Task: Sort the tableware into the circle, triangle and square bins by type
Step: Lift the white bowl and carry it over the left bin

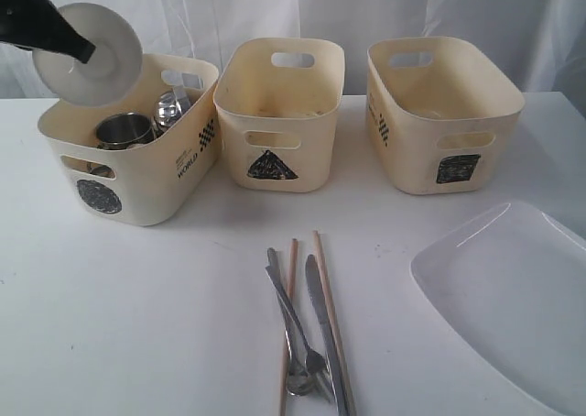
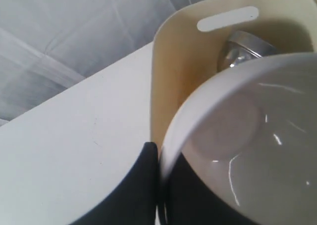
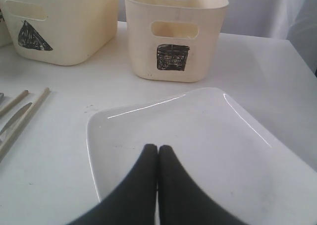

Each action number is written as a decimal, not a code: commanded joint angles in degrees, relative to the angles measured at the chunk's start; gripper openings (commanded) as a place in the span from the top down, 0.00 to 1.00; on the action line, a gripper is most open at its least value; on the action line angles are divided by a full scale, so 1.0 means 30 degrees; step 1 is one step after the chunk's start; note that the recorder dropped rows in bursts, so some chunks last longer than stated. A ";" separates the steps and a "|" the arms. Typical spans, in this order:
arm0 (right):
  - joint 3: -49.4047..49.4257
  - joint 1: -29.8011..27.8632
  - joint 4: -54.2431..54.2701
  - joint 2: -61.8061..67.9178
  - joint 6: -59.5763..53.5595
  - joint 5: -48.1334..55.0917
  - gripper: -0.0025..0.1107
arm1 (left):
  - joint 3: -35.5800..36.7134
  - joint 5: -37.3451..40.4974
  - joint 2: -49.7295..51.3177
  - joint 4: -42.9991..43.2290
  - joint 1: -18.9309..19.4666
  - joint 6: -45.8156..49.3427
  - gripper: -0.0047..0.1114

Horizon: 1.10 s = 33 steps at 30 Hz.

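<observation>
Cutlery point(image 1: 320, 317), chopsticks point(image 1: 293, 251) lie on table point(image 1: 137, 324). Left gripper point(image 1: 81, 45) clamps white bowl point(image 1: 108, 42) over circle bin point(image 1: 137, 191); right gripper point(image 3: 158, 153) closed, empty, above plate point(image 3: 198, 131).

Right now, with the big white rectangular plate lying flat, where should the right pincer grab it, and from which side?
Probably the upturned rim of the large white rectangular plate, on the edge facing the steel cutlery. It lies flat, so only the raised lip offers a pinch; the bare white table there lets one jaw slide under. The right pincer, now shut, must open first.
</observation>
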 commanded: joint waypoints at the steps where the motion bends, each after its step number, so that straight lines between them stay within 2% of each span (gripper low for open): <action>1: 0.0025 0.0043 0.0045 -0.0116 -0.0054 -0.0113 0.98 | -0.1314 -0.0436 0.1232 -0.0104 0.0816 -0.0578 0.96; 6: 0.0025 0.0043 0.0045 -0.0116 -0.0054 -0.0113 0.98 | -0.2041 -0.1387 0.2583 -0.2004 0.1425 -0.0443 0.96; 19: 0.0025 0.0043 0.0045 -0.0116 -0.0054 -0.0113 0.98 | -0.2462 -0.2688 0.5592 -0.2505 0.1425 -0.0443 0.96; 33: 0.0025 0.0043 0.0045 -0.0116 -0.0054 -0.0113 0.98 | -0.2462 -0.3347 0.6406 -0.2899 0.1425 -0.0477 0.96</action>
